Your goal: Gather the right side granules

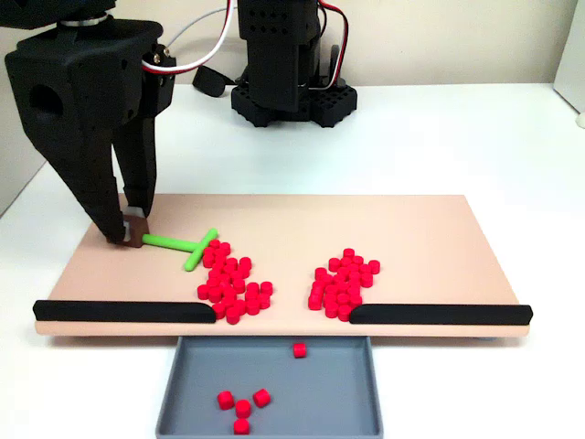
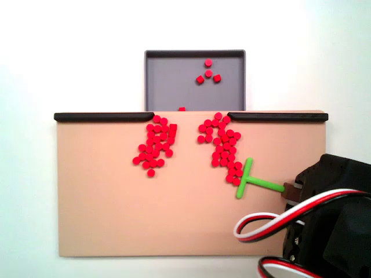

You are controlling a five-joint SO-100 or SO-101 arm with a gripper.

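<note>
The granules [image 1: 233, 279] [image 2: 223, 145] are a loose, stretched-out cluster of tiny red blocks on the tan board [image 1: 411, 238] [image 2: 145, 214]. They sit left of centre in the front fixed view and right of centre in the top-down fixed view. A green T-shaped pusher [image 1: 187, 247] [image 2: 255, 180] lies on the board, its crossbar touching the cluster's outer end. My gripper [image 1: 130, 236] [image 2: 290, 190] is shut on the end of the pusher's handle, at the board's edge.
A tighter red cluster [image 1: 343, 283] [image 2: 155, 145] lies beside the granules. Two black rails [image 1: 119, 311] [image 1: 439, 314] line the board's edge, with a gap over a grey tray [image 1: 320, 393] [image 2: 168, 75] holding several red blocks [image 1: 242, 402]. The arm's base [image 1: 292, 91] stands behind the board.
</note>
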